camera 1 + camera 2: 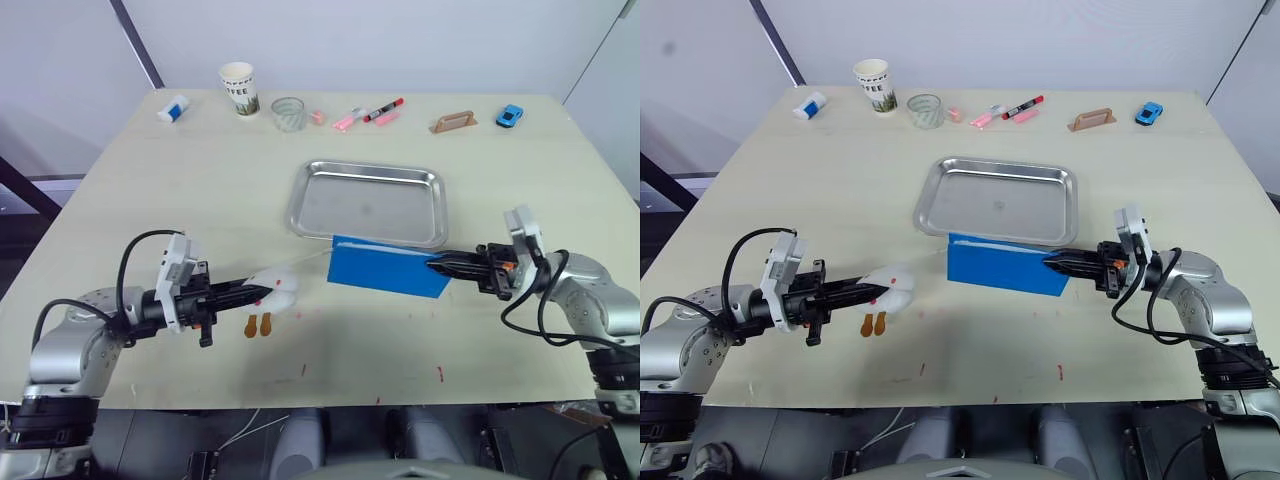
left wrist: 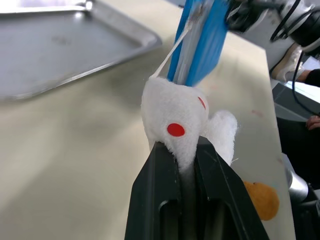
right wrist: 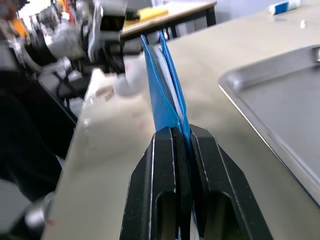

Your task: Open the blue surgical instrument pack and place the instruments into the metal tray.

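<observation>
- The blue pack (image 1: 388, 267) is held up above the table (image 1: 150, 190), just in front of the near rim of the metal tray (image 1: 368, 204).
- The right tool (image 1: 438, 264) is closed on the pack's right end; the right wrist view shows both fingers pressed against the blue fabric.
- The left tool (image 1: 262, 291) is closed on a white plush toy (image 1: 275, 286) with a red dot and orange feet. A thin white strip runs from the toy towards the pack's left end; what it attaches to cannot be determined.
- Progress: the pack is gripped and its layers appear slightly parted at the upper edge, with pale lining visible between the blue walls. It is judged not yet fully opened.
- No instruments are visible, and the tray bottom is bare. Opening the pack and moving every instrument into the tray remain to be done.
- Writing: the paper cup (image 1: 239, 87) at the far edge of the table bears dark lettering that reads "COFFEE". No lettering on the pack can be read.
</observation>
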Controlling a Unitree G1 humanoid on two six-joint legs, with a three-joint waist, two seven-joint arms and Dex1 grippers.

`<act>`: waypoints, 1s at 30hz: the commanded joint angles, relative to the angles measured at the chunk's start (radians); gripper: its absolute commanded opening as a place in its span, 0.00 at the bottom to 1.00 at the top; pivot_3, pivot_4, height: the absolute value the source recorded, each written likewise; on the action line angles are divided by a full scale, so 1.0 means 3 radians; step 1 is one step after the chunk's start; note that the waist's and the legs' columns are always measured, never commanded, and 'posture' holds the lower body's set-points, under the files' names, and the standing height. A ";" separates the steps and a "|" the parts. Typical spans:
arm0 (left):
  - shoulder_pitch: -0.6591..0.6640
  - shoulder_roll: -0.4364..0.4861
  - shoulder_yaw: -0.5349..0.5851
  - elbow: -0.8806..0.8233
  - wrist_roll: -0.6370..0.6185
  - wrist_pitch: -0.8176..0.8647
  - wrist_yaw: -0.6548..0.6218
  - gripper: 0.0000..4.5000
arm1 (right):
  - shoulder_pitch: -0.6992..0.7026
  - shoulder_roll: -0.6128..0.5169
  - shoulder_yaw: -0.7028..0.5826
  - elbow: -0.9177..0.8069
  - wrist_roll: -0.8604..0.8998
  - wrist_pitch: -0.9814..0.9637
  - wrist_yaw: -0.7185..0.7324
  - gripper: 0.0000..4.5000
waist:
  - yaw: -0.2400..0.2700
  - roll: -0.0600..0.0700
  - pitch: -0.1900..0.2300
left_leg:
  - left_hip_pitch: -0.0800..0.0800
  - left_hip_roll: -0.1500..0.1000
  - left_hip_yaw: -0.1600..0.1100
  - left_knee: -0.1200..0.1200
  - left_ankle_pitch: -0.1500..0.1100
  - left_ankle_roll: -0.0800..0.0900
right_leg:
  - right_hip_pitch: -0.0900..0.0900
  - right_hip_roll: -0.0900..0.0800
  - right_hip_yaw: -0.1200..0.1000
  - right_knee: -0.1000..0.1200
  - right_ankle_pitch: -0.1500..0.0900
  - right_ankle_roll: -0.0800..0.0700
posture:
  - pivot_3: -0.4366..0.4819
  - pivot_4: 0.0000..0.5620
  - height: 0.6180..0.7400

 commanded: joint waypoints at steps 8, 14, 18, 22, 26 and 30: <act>0.0152 0.0128 0.0031 0.0173 0.0258 -0.0207 -0.0172 0.02 | -0.0154 0.0084 -0.0483 -0.0229 0.0707 0.0548 -0.0327 0.00 | 0.0000 0.0000 0.0000 | -0.0001 0.0000 0.0000 -0.0001 0.0000 0.0000 | -0.0001 0.0000 0.0000 0.0000 0.0000 0.0000 | 0.48 0.27 1.00; 0.0135 0.0153 0.0033 0.0424 0.0398 -0.0544 -0.0350 0.02 | -0.0032 -0.0110 -0.0079 -0.0298 0.0091 0.0125 -0.0076 0.00 | -0.0002 0.0000 0.0000 | -0.0002 0.0000 0.0000 -0.0001 0.0000 0.0001 | -0.0001 -0.0001 0.0000 0.0000 0.0000 0.0000 | 0.48 0.27 1.00; 0.0078 0.0132 0.0017 0.0597 0.0502 -0.0749 -0.0418 0.02 | 0.0014 -0.0078 0.0179 -0.0260 -0.0308 -0.0279 -0.0054 0.00 | -0.0004 -0.0001 -0.0001 | -0.0002 0.0000 0.0000 -0.0001 0.0000 0.0001 | -0.0002 0.0000 -0.0001 -0.0001 0.0000 0.0000 | 0.48 0.27 1.00; 0.0043 0.0111 -0.0025 0.0702 0.0594 -0.0890 -0.0458 0.02 | 0.0048 -0.0030 0.0317 -0.0224 -0.0524 -0.0524 -0.0038 0.00 | 0.0000 -0.0001 0.0000 | -0.0002 0.0000 0.0001 -0.0001 0.0000 0.0001 | -0.0002 0.0000 0.0000 0.0000 0.0000 0.0000 | 0.48 0.27 1.00; 0.0051 0.0083 -0.0022 0.0689 0.0611 -0.0904 -0.0435 0.02 | 0.0131 -0.0029 0.0412 -0.0200 -0.0642 -0.0671 0.0006 0.00 | 0.0003 -0.0001 -0.0001 | -0.0003 0.0000 0.0001 0.0000 0.0000 0.0001 | -0.0002 -0.0001 -0.0001 0.0000 0.0000 0.0000 | 0.48 0.27 1.00; 0.0124 0.0104 0.0025 0.0604 0.0578 -0.0854 -0.0413 0.02 | 0.0217 -0.0022 0.0423 -0.0333 -0.0584 -0.0602 -0.0027 0.00 | -0.0004 -0.0001 0.0000 | -0.0003 0.0000 0.0000 -0.0001 0.0000 0.0001 | -0.0002 0.0000 0.0000 0.0000 0.0000 0.0000 | 0.48 0.27 1.00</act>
